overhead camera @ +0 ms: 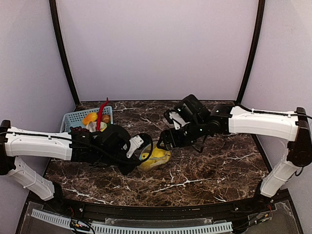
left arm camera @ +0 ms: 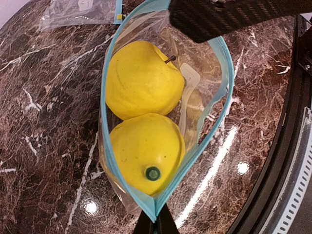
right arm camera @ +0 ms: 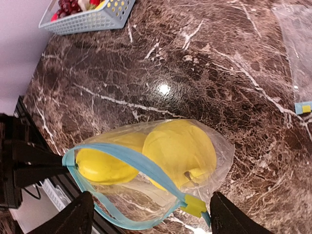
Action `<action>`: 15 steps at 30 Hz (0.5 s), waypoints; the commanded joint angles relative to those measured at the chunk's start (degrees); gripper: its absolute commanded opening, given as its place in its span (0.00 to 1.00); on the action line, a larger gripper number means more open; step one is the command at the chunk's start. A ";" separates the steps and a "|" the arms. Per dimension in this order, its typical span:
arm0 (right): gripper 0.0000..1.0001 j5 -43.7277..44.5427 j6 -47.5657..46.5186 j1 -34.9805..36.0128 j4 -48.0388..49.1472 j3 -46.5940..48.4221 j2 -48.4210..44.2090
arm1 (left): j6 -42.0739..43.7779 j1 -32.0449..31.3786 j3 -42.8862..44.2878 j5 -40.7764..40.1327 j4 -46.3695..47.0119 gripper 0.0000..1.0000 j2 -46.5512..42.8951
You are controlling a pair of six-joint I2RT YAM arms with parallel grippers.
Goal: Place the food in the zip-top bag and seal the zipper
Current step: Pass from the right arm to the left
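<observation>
1. Spanning the whole scene, a dark marble table point(overhead camera: 214, 165) carries everything.
2. The left arm point(overhead camera: 39, 144) reaches in from the left. Its gripper point(left arm camera: 156, 223) has its fingers pressed together, pinching the near end of the zipper point(left arm camera: 103, 112).
3. The right arm point(overhead camera: 263, 122) reaches in from the right. Its gripper point(right arm camera: 151, 204) has its fingers spread wide, one on each side of the bag's far end.
4. A blue basket point(overhead camera: 73, 119) sits at the back left, holding a red chili point(overhead camera: 101, 113) and dark grapes point(right arm camera: 68, 6).
5. The clear bag point(left arm camera: 209, 63) lies at the table's middle, between the two grippers.
6. A spare bag point(left arm camera: 73, 12) lies flat on the table, apart from the first.
7. A yellow lemon and a yellow apple sit inside the bag, touching each other.
8. The teal zipper gapes open: its two sides bow apart around the fruits and meet at the pinched end.
</observation>
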 commanded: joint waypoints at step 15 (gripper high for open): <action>0.94 2.72 -6.22 -1.76 6.38 -14.57 -16.15 | 12.96 7.95 7.63 22.03 -13.08 0.01 1.80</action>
